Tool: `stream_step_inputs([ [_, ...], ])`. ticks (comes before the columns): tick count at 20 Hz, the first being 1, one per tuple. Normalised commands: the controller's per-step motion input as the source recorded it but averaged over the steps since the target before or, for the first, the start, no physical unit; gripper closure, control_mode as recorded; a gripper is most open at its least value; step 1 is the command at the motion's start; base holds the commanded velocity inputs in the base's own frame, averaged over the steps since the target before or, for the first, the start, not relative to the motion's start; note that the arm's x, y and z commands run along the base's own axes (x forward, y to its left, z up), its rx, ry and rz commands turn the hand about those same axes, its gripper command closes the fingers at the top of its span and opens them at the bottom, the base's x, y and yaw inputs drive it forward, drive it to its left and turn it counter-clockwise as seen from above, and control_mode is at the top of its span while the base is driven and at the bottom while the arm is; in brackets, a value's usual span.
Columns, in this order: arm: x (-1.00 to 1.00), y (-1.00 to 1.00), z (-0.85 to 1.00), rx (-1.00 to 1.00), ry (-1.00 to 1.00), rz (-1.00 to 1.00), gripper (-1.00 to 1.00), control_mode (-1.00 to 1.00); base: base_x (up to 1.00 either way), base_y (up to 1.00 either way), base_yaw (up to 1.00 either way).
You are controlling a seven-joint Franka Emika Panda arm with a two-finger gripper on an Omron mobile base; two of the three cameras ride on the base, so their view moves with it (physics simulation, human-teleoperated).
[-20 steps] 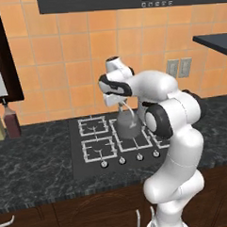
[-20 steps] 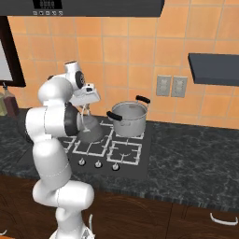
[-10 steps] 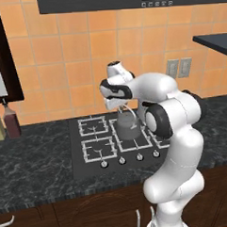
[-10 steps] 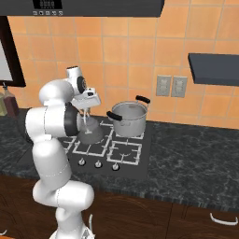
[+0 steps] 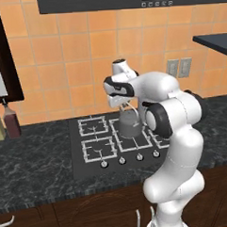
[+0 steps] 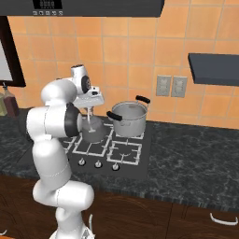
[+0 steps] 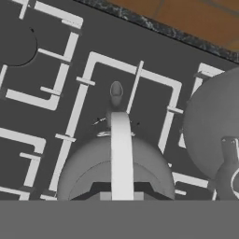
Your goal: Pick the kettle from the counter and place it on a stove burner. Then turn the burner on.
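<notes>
The gripper is clamped tight on the kettle's thin wire handle, holding it over the large middle burner; whether it rests on the grate or hangs just above, I can't tell. Release and turning the burner on remain, by my reckoning. The steel pot crowds the right side; the knobs sit along the near edge.
</notes>
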Motion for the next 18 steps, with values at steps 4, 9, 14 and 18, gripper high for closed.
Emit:
stream_step_inputs([
  [4,0.00,-0.08,-0.04,0.01,0.00,0.00,1.00,-1.00,0.00,0.00,0.00],
  [9,0.00,0.00,-0.01,0.00,0.00,0.00,-1.00,-1.00,0.00,0.00,0.00],
  [14,0.00,0.00,0.00,0.00,0.00,0.00,-1.00,-1.00,0.00,0.00,0.00],
  [18,-0.01,0.00,0.00,0.00,0.00,0.00,-1.00,-1.00,0.00,0.00,0.00],
])
